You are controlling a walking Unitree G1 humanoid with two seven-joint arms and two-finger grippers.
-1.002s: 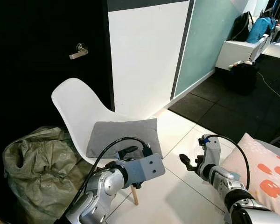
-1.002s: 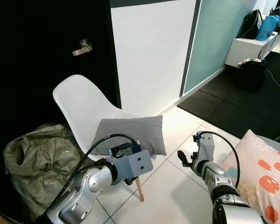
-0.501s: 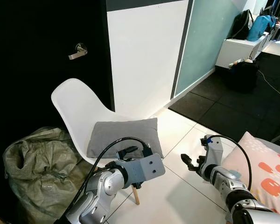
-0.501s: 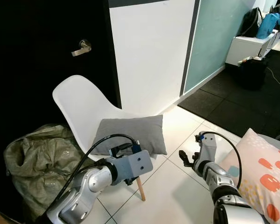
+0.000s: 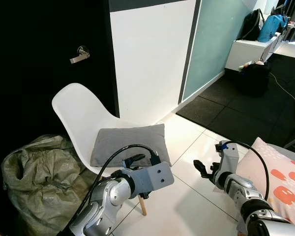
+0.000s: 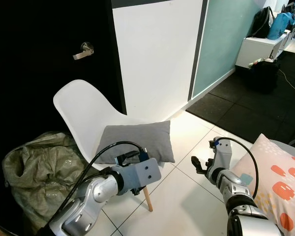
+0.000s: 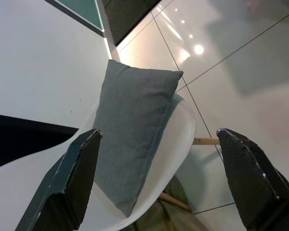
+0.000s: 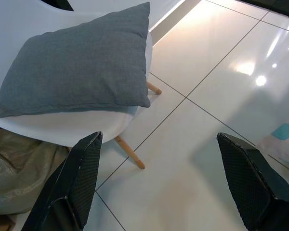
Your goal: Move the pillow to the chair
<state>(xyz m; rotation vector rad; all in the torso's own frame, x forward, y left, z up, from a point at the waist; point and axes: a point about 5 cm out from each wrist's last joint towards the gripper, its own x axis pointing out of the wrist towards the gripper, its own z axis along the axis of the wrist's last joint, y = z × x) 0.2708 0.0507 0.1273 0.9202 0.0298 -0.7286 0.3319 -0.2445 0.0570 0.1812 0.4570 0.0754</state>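
Pillow (image 5: 129,143), grey, lies flat on the seat of the white chair (image 5: 81,115), one corner hanging over the front edge of the seat, nothing gripping it. Nearest the camera: left pincer (image 5: 133,160) low in front of the chair, just short of the pillow's front edge, fingers (image 7: 72,183) spread wide, holding nothing. Right pincer (image 5: 200,168) over the white tile floor (image 5: 187,196) to the right of the chair, apart from it, fingers (image 8: 77,185) spread wide too, empty. Patterned cushion (image 5: 280,177) with orange shapes at the right edge, beside the right arm. Crumpled green-grey sack (image 5: 32,177) on the floor left of the chair, against it. Behind the chair, a black door with metal handle (image 5: 78,54), then a white wall panel. Farther back, dark floor mat (image 5: 236,110), white bench (image 5: 246,51) with a blue bag (image 5: 268,27) and a black bag (image 5: 250,24).
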